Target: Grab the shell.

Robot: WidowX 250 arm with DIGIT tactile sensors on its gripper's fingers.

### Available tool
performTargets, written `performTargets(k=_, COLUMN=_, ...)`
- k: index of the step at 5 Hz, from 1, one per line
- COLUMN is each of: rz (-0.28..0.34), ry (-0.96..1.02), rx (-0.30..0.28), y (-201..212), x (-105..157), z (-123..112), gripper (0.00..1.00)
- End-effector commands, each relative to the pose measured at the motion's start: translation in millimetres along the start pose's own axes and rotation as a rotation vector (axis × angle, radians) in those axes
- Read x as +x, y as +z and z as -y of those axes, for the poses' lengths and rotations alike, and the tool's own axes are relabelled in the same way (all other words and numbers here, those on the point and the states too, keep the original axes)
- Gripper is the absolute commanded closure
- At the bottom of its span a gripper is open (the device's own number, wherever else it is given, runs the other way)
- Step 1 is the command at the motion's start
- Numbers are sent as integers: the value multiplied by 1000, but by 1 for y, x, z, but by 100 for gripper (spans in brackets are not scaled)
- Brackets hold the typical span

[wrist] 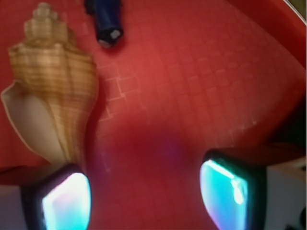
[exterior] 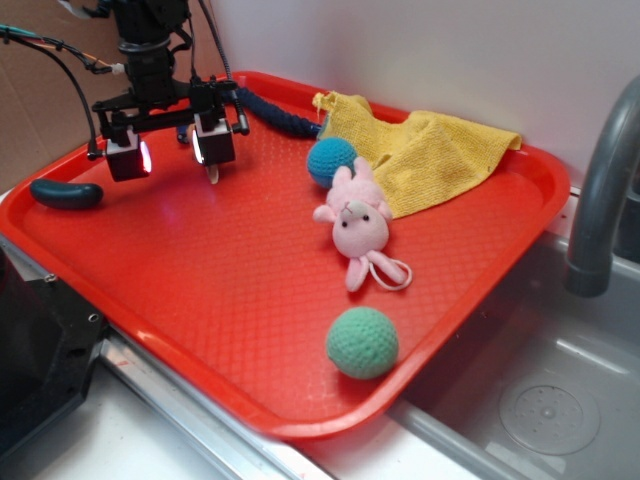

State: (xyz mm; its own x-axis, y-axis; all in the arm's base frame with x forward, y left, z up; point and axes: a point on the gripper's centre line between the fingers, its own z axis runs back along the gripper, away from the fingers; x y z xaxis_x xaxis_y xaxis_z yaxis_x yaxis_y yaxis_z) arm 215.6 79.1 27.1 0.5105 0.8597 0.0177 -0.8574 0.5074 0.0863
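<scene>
The shell (wrist: 53, 91) is tan and ribbed, with a knobbly spire at the top and a thin tail that runs down behind my left finger pad (wrist: 64, 203). It lies on the red tray (wrist: 201, 86), outside the gap between my fingers. My gripper (wrist: 148, 196) is open, and only bare tray shows between the two glowing pads. In the exterior view the gripper (exterior: 170, 152) hovers low over the tray's back left. Just a tan tip of the shell (exterior: 213, 176) pokes out under the right-hand finger there.
A dark bean-shaped piece (exterior: 65, 193) lies by the tray's left rim (exterior: 20, 225). A dark blue rope (exterior: 275, 115) lies just behind the gripper. A yellow cloth (exterior: 430, 150), blue ball (exterior: 330, 160), pink bunny (exterior: 355, 225) and green ball (exterior: 362, 342) are to the right. A faucet (exterior: 600, 190) stands over the sink (exterior: 545, 400).
</scene>
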Motion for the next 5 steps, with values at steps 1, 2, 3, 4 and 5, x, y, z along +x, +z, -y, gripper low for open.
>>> performTargets(k=1, rz=122, ry=-80, rx=-20, y=21, x=2, z=-1, gripper=0)
performTargets(k=2, rz=186, ry=-141, rx=-101, y=51, x=-10, z=0, gripper=0)
performTargets(k=3, rz=247, ry=-256, rx=-193, y=84, x=-18, z=4, gripper=0)
performTargets(k=4, rz=227, ry=-275, rx=-216, y=68, x=-1, z=9, gripper=0)
performTargets(k=5, rz=243, ry=-318, rx=-202, y=58, x=11, z=13, gripper=0)
